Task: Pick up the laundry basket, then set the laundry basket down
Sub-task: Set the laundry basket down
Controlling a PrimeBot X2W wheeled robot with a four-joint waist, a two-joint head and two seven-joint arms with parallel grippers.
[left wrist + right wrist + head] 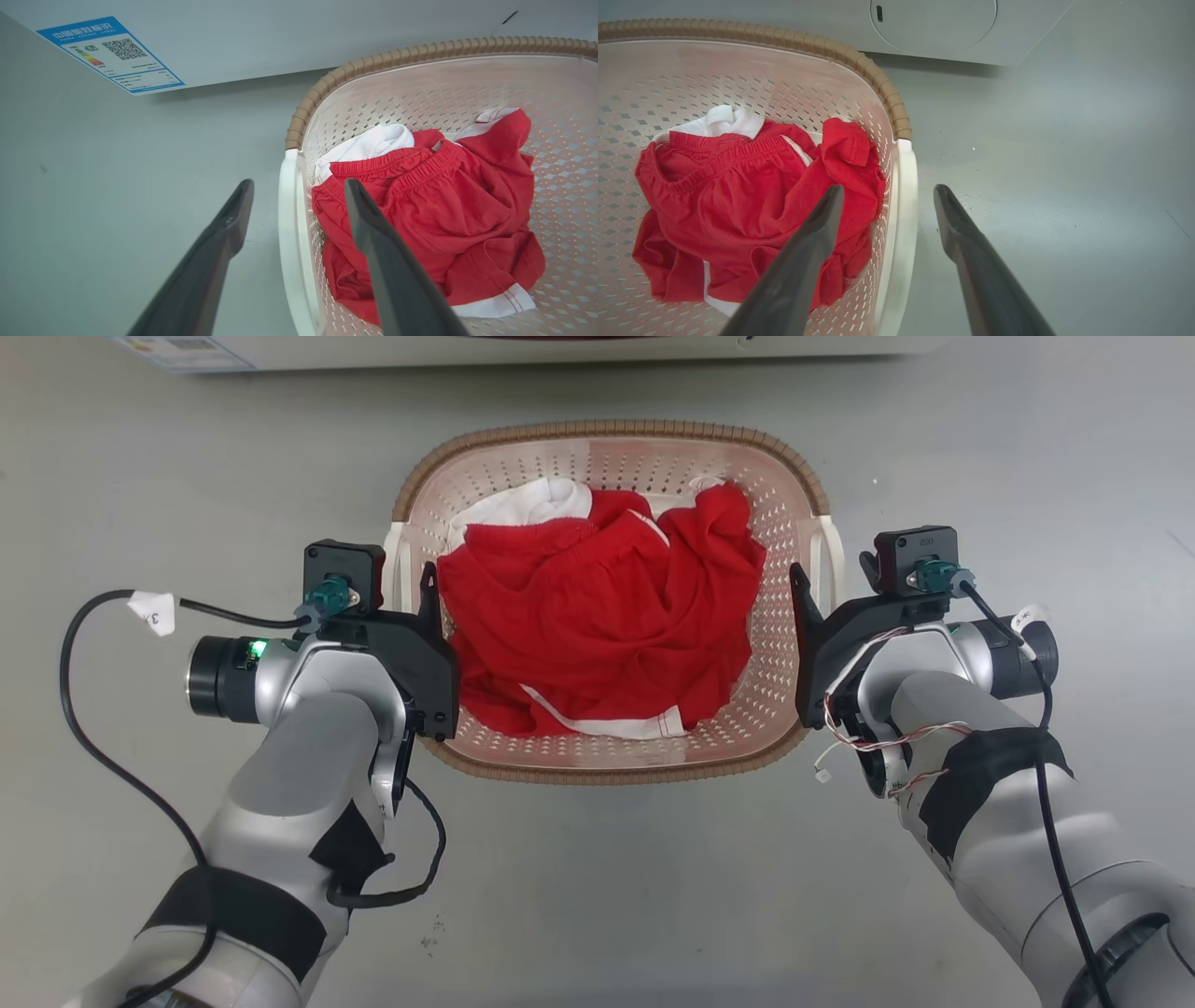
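The small pale pink perforated plastic laundry basket (607, 429), with its brown woven-look rim, stands on the grey floor (597, 896) in front of the white washing machine (934, 23). It holds crumpled red clothes (597, 616).

The left gripper (298, 184) has its fingers spread astride the left white handle (289, 233), one inside and one outside. The right gripper (888, 189) is the same at the right white handle (903, 224); nothing is pinched yet.

I think the inner fingers could catch the red cloth when closing, which would make the hold weak. If one side slips or rises first, the basket may tilt and spill.
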